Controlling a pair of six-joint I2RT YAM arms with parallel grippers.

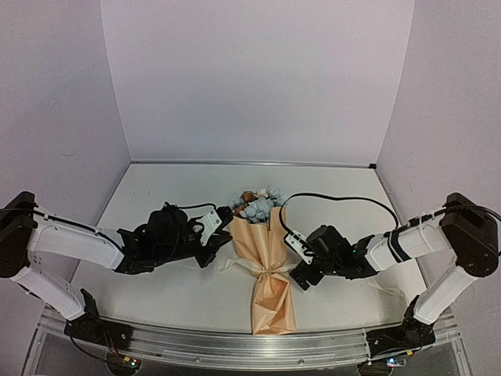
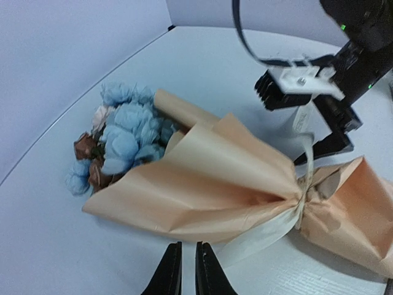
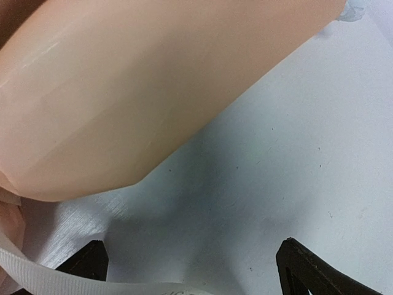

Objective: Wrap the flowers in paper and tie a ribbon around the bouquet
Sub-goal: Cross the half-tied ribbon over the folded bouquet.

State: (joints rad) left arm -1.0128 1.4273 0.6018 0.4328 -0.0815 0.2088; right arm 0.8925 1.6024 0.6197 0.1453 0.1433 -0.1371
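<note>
Tan kraft paper (image 1: 272, 307) from top to bottom, so this bouquet (image 1: 268, 243) is going to be light and crinkly and easy to dent. The flowers (image 1: 260, 205) poking out the far end look soft enough to squash, too. From overhead it lies on the table (image 1: 156, 196) between the two tools. The left gripper (image 1: 215, 227) sits just beside its wide end and the right gripper (image 1: 299, 258) just beside the waist, where the ribbon (image 1: 270, 272) is cinched. If I had to grab it, I'd go for that tied waist, since it looks like the firmest bit. The ribbon itself looks thin, floppy and a bit slick.

Left wrist camera: the left gripper (image 2: 188, 249) has its jaws almost pressed together, nothing between them, touching nothing. The bouquet (image 2: 227, 184) lies crosswise just ahead of the tips, with the flowers (image 2: 126, 138) off to the left. One ribbon (image 2: 270, 230) tail runs back from the knot toward those tips, and another rises toward the right gripper (image 2: 307, 117) beyond it.

Right wrist camera: the right gripper (image 3: 196, 261) is spread wide and pinching nothing. Paper (image 3: 153, 92) fills the view just ahead of and above the fingers, with bare table (image 3: 276, 153) below it. A band of ribbon (image 3: 49, 279) crosses low by the left-hand finger. Can't tell whether it's actually touching.
</note>
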